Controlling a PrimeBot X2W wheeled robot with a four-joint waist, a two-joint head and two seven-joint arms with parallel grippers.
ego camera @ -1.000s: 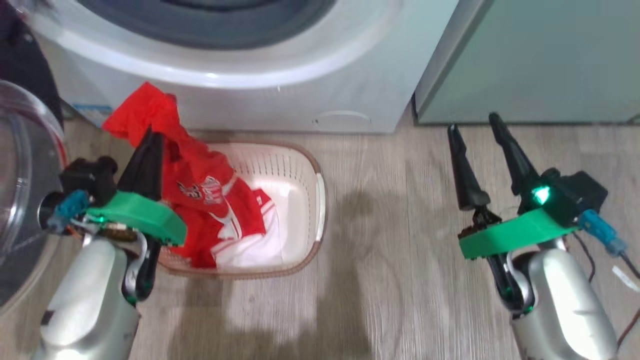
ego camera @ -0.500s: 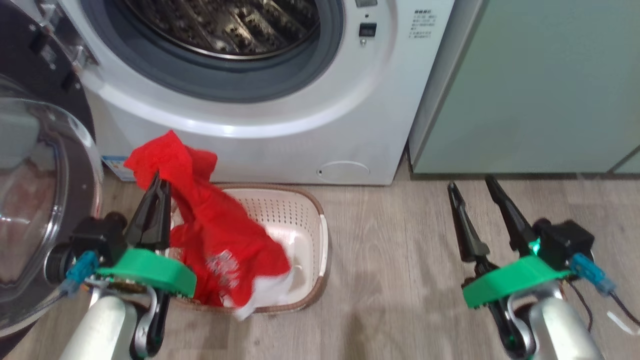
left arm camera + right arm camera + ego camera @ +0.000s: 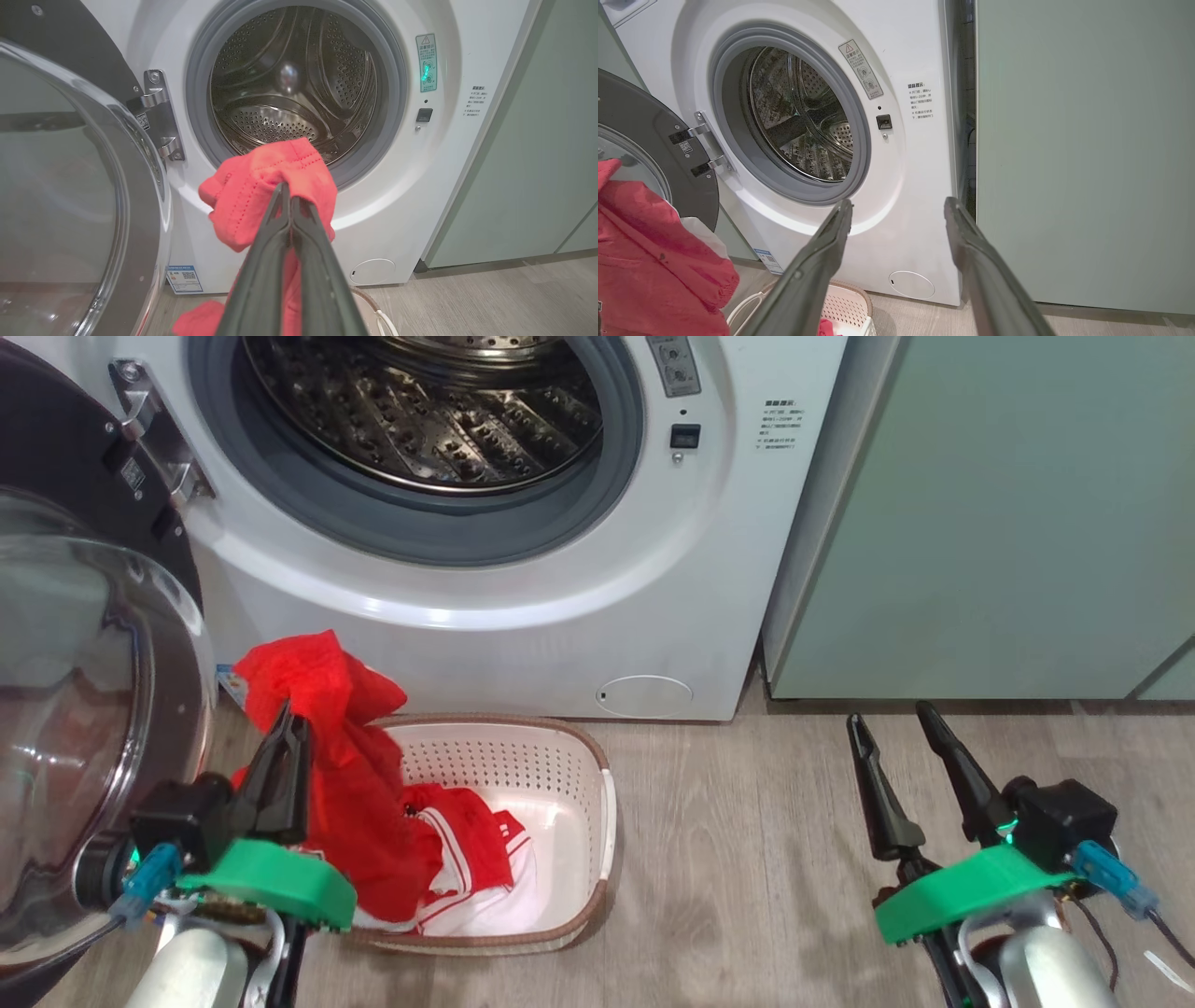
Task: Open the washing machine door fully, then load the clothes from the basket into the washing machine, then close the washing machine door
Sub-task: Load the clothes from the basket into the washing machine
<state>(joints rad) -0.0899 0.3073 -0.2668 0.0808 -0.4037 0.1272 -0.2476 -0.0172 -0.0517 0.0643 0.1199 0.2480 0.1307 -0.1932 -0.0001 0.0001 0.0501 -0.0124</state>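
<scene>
The washing machine [image 3: 523, 625] stands ahead with its steel drum [image 3: 420, 411] exposed. The washing machine door [image 3: 84, 709] is swung wide open on the left, its glass bowl facing me. My left gripper [image 3: 289, 719] is shut on a bunch of red clothes [image 3: 308, 681], held up over the left end of the basket [image 3: 597, 821]; the fabric trails down into it. In the left wrist view the left gripper [image 3: 286, 189] pinches the clothes [image 3: 261, 182] in front of the drum opening. More red and white clothes [image 3: 467, 859] lie in the basket. My right gripper [image 3: 892, 714] is open over bare floor.
A pale green cabinet [image 3: 980, 523] stands against the machine's right side. The wood floor [image 3: 728, 859] stretches between the basket and my right arm. Cables [image 3: 1167, 943] trail at the lower right. The open door blocks the left side.
The head camera has tilted up, bringing the drum into view. My left gripper still holds the red clothes, and more of the fabric hangs free above the basket. The right gripper stays open.
</scene>
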